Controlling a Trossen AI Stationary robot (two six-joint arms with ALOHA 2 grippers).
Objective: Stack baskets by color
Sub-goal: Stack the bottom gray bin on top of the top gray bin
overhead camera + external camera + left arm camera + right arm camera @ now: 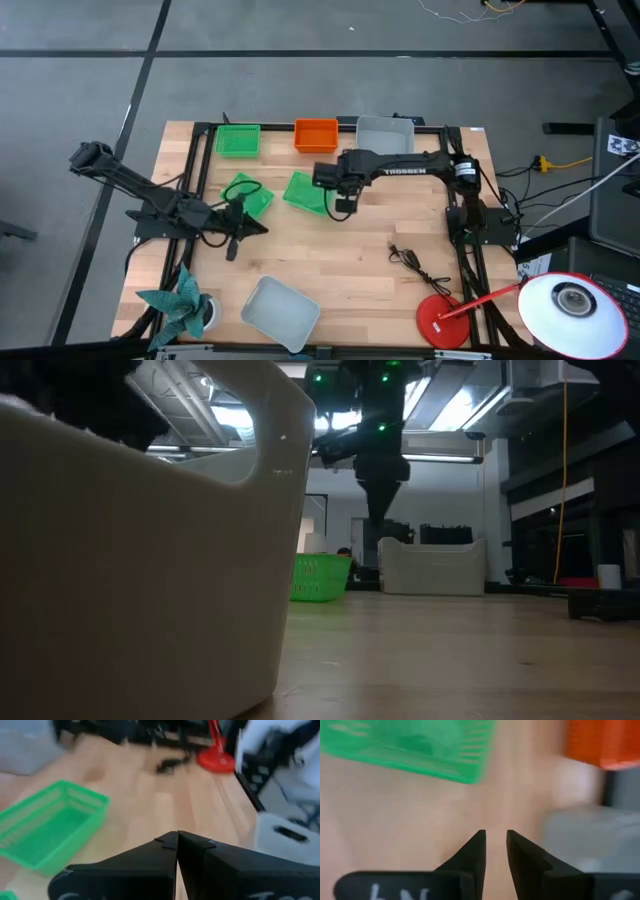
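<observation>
We find the sorting partly done. Along the far edge of the surface (360, 260) sit a green basket (238, 139), an orange basket (316, 134) and a pale grey basket (386, 133) side by side; whether each is already a stack we cannot tell from above. Two more green baskets lie loose nearer the middle, one (247, 193) just beside our left hand (234, 232), the other (305, 192) just beside our right hand (341, 204). One grey basket (281, 313) is well apart at the near edge. Our right hand hovers with its fingers slightly parted and grips nothing; our left hand moves above the surface, pressed shut and empty. We judge the loose green pair and the near grey basket remain to be stacked.
</observation>
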